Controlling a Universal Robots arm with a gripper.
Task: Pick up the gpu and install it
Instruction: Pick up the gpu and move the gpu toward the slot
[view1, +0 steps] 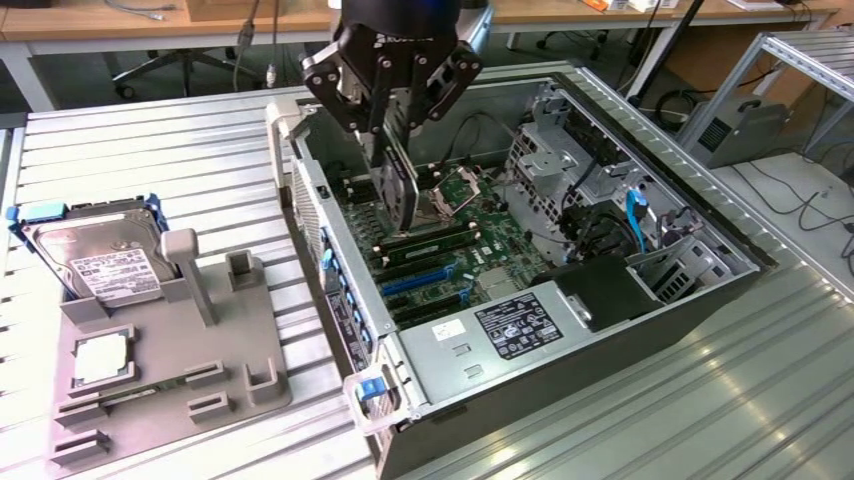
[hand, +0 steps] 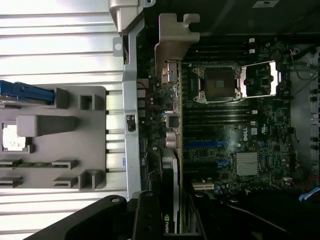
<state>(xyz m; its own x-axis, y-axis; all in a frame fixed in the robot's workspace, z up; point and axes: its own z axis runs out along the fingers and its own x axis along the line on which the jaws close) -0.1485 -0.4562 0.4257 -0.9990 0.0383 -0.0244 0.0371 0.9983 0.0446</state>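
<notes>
A ribbed aluminium table (view1: 147, 150) carries a flat grey plastic fixture (view1: 254, 350) at the exterior view's left. A boxy silver hard drive with white label and blue rails (view1: 107, 262) stands tilted at the fixture's far end. A small square silver CPU chip (view1: 103, 360) lies flat in a recess nearer the camera. Just beside the fixture lies an open black computer case (view1: 561, 400). Inside are blue expansion slots (view1: 420, 280), a silver power supply with black label (view1: 514, 325), and an open processor socket (hand: 217, 82).
</notes>
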